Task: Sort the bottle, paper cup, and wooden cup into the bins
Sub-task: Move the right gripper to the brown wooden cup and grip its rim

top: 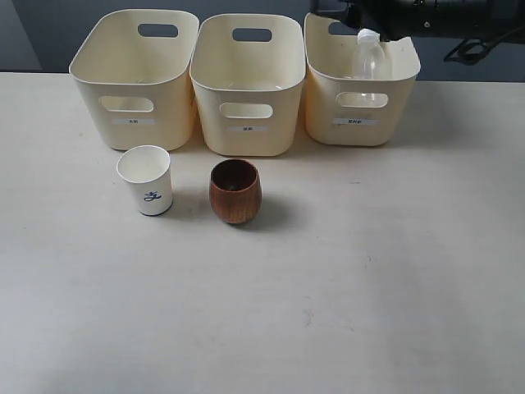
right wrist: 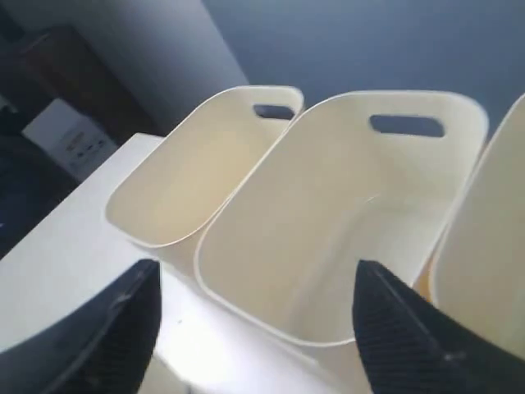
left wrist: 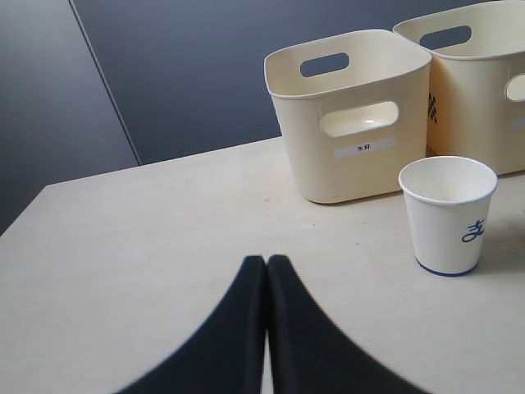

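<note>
The bottle (top: 368,56) seems just dropped into the right bin (top: 361,107), right jaws spread; next, left jaws, pressed together, must open for the paper cup (left wrist: 449,213).

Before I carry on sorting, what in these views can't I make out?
- Right gripper: cut off by the exterior view's top edge; no bottle visible between its fingers in the right wrist view.
- Bottle: base hidden behind the right bin wall.
- Bin labels: too small to read in the exterior view.
- Wooden cup: outside both wrist views.
</note>
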`<state>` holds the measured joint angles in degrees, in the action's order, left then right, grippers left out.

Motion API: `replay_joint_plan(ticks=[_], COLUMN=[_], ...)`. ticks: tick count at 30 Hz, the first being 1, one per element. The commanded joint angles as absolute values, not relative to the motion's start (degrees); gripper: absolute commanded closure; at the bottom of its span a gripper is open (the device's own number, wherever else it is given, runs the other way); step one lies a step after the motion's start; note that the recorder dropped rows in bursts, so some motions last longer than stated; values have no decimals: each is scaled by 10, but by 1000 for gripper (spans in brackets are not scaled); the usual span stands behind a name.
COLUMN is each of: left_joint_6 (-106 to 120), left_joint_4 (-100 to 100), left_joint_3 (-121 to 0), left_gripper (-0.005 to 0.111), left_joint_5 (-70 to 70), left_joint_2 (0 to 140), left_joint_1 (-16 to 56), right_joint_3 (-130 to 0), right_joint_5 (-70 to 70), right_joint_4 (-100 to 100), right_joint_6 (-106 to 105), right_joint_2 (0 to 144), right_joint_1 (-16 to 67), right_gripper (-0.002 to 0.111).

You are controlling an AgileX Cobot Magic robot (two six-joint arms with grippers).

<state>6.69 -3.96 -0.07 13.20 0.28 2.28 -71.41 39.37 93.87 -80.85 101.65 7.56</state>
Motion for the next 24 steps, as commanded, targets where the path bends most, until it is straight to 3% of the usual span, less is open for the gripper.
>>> replay_joint_plan(ticks=[1,10,24], left_joint_6=[66,66,66], left_joint_4=[-40,-40,-40], left_joint_3=[0,0,0], left_gripper=[107,107,107], left_joint_5=[129,129,129], left_joint_2=[0,0,0], left_joint_1=[25,25,25], right_joint_3=[-717,-709,-700], right_joint_5=[484,515,401], right_joint_4=[883,827,652], right_joint_6=[-741,-702,-519], right_joint_2=[1015,1015,1015], right_joint_1=[75,125,251], right_gripper=[44,44,44])
